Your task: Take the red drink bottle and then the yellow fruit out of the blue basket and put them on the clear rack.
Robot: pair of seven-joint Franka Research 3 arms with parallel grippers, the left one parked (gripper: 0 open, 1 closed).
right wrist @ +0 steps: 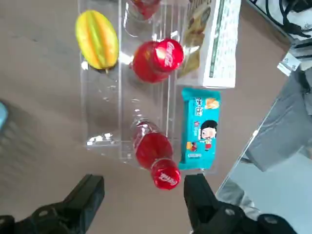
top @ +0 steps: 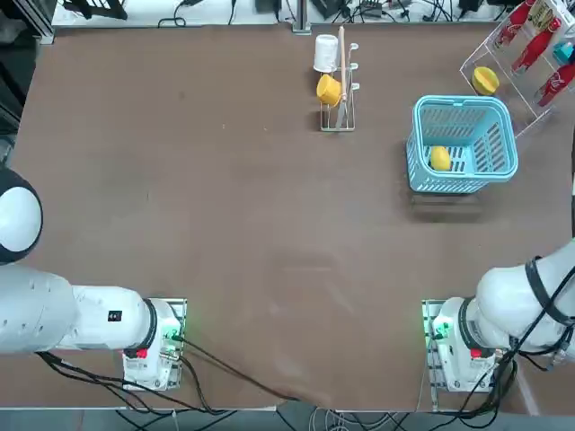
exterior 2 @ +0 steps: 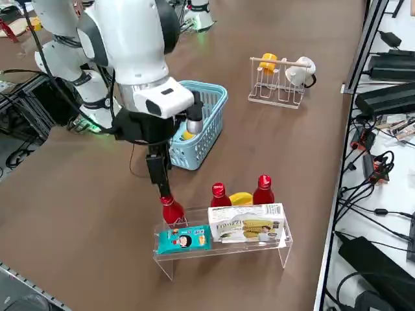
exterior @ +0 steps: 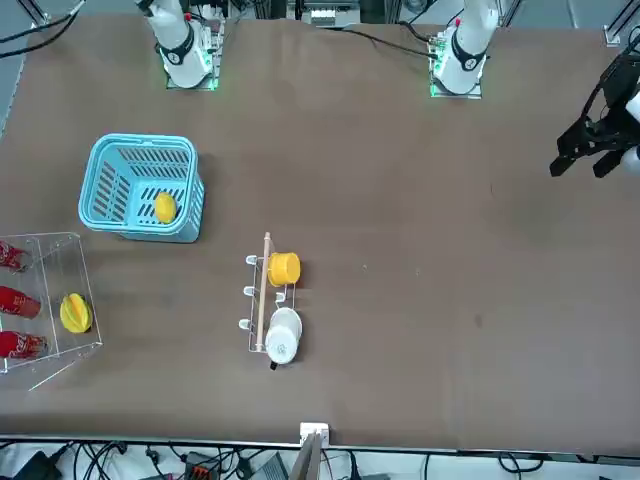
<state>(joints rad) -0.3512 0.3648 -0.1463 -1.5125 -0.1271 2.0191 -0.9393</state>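
My right gripper (exterior 2: pixel 162 189) (right wrist: pixel 144 197) is open, its jaws set wide just above the cap of a red drink bottle (exterior 2: pixel 172 210) (right wrist: pixel 155 157). That bottle stands in the end of the clear rack (exterior 2: pixel 220 251) (right wrist: pixel 103 122) and touches neither finger. Two more red bottles (exterior 2: pixel 219 194) stand further along the rack. The yellow fruit (top: pixel 439 158) (exterior: pixel 165 207) lies inside the blue basket (top: pixel 463 101) (exterior: pixel 140 141) (exterior 2: pixel 214 91), next to the rack.
The rack also holds a yellow-green fruit (right wrist: pixel 97 39) (exterior: pixel 74 312), a teal snack packet (right wrist: pixel 200 129) and a white box (exterior 2: pixel 246 223). A wire stand (top: pixel 337 108) carries a yellow cup (exterior: pixel 284 268) and a white cup (exterior: pixel 284 335). The table edge and cables lie just beyond the rack.
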